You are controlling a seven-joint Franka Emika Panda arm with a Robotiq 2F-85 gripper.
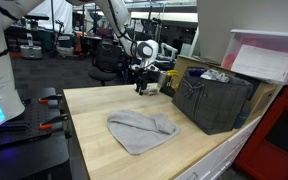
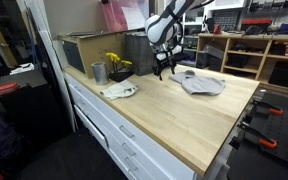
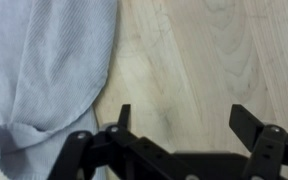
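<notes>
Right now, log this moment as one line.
end effector: open, empty | position: above wooden table, beside grey towel | towel: lying rumpled on table

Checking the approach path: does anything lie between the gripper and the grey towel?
Nothing visible does. The open gripper hangs over the wooden table, and the towel lies right beside it in the wrist view.

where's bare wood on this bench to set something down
Free: the broad wood of the workbench between the gray towel and the near edge, and the strip under the open tool. Crowded: by the dark gray fabric tote and metal cup.
</notes>
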